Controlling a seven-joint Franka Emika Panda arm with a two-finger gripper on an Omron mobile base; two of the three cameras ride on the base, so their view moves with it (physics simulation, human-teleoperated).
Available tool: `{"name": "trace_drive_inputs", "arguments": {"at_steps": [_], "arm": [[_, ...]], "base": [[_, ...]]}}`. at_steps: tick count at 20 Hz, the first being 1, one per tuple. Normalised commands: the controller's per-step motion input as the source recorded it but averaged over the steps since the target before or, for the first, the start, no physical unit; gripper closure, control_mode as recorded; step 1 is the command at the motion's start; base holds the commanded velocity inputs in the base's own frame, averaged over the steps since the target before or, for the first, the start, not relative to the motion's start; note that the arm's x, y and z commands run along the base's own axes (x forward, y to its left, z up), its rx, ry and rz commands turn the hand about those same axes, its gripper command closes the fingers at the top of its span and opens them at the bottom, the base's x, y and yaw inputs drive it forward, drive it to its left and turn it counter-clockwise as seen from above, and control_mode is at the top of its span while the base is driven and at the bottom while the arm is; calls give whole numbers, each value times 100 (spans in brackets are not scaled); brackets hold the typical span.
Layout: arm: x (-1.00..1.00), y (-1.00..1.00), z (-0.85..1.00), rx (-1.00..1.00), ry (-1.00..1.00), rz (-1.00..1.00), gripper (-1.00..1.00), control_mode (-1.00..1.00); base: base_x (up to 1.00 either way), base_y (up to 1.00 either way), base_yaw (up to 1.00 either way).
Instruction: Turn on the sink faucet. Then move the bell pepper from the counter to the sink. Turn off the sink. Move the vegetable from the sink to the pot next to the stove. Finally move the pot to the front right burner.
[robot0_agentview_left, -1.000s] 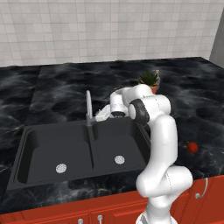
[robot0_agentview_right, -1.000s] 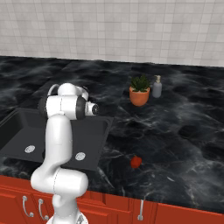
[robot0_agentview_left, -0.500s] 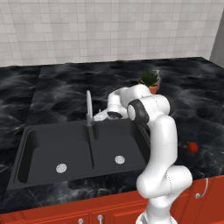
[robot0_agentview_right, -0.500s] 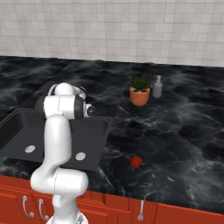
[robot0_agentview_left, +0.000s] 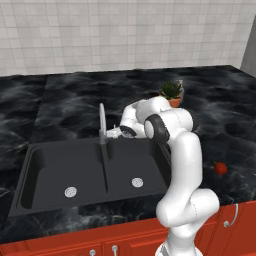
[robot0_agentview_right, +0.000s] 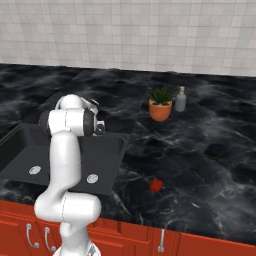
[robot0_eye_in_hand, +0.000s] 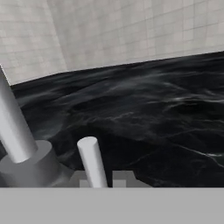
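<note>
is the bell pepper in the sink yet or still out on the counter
Out on the counter. The red bell pepper lies on the black marble right of the sink, outside both basins.

Faucet lever (robot0_eye_in_hand: 92, 162) right before the fingers (robot0_eye_in_hand: 119, 178), open counter (robot0_eye_in_hand: 166, 113) beyond.

Potted plant (robot0_agentview_right: 160, 104) beside soap bottle (robot0_agentview_right: 180, 99)

The arm (robot0_agentview_left: 182, 165) consists of glossy white, rounded tubular links joined by bulbous elbows, with dark grey circular joint caps and a wider white pedestal segment at its base.
</note>
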Motion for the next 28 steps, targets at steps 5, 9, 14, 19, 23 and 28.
{"name": "trace_drive_inputs", "arguments": {"at_steps": [5,9,14,19,23,28], "arm": [[0,-77,-32,7,5,-10,100,-100],[0,-82,-35,7,10,-7,100,-100],[0,-79,-37,6,15,-6,100,-100],[0,-79,-38,6,14,-5,100,-100],[0,-82,-42,7,10,-3,100,-100],[0,-84,-50,8,8,-2,100,-100]], "base": [[0,0,0],[0,0,0],[0,0,0],[0,0,0],[0,0,0],[0,0,0]]}}
